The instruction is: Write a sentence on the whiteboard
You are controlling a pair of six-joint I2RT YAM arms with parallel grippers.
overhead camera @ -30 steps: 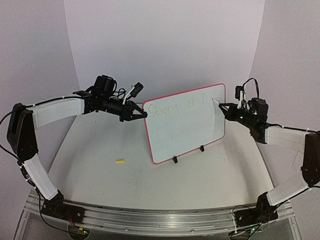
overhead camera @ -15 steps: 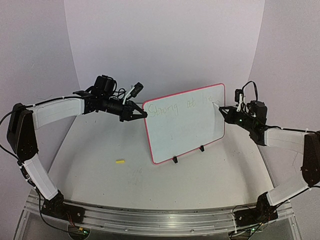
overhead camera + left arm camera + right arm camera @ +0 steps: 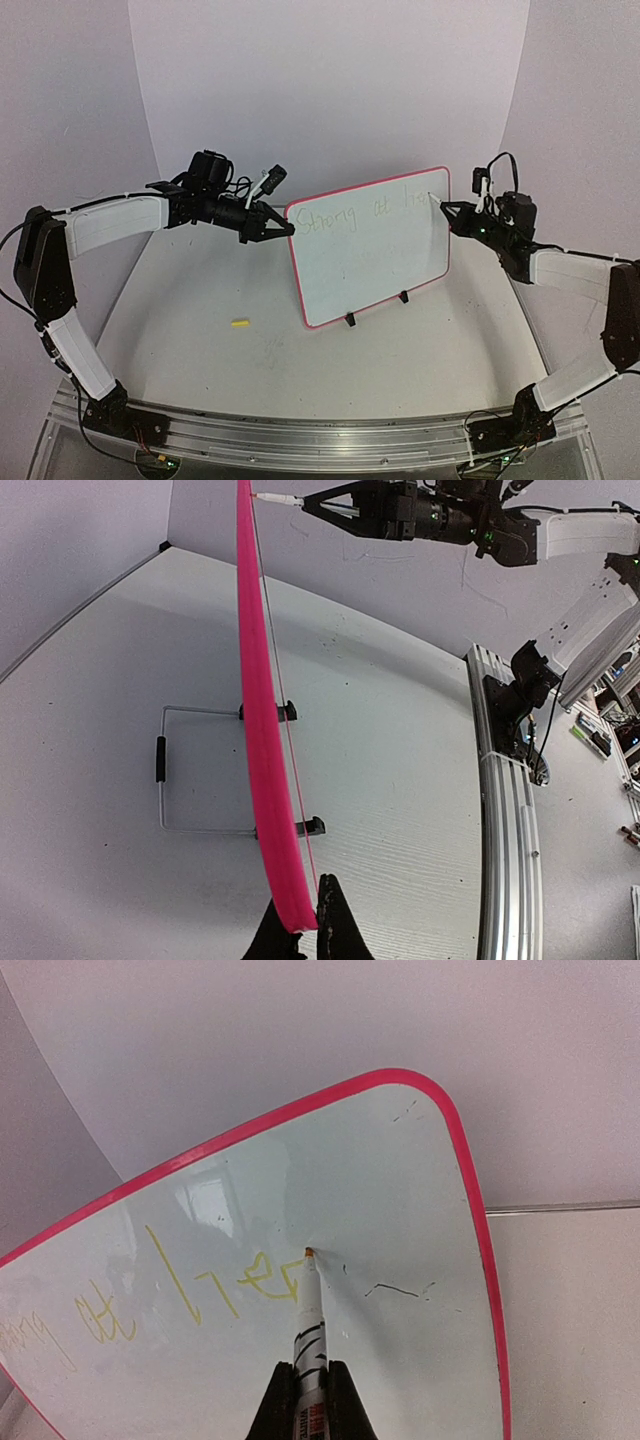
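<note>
The whiteboard (image 3: pixel 375 262), white with a pink rim, stands tilted on small black feet in the middle of the table. My left gripper (image 3: pixel 287 230) is shut on its upper left edge; the left wrist view shows the pink rim (image 3: pixel 262 730) pinched between the black fingertips, with the left gripper (image 3: pixel 300 920) at the bottom. My right gripper (image 3: pixel 308 1385) is shut on a white marker (image 3: pixel 311 1320), whose orange tip touches the board near its top right corner. The sentence (image 3: pixel 190 1285), in faint yellow, runs along the top line and ends at the tip.
A small yellow cap (image 3: pixel 239 323) lies on the table, left of the board. A wire stand (image 3: pixel 163 780) props the board from behind. An aluminium rail (image 3: pixel 300 435) runs along the near edge, and pale walls close the back and sides.
The right gripper dipped a little with the marker, then rose again along the board's top right. The yellow writing there has grown. Left gripper and board have not moved.
</note>
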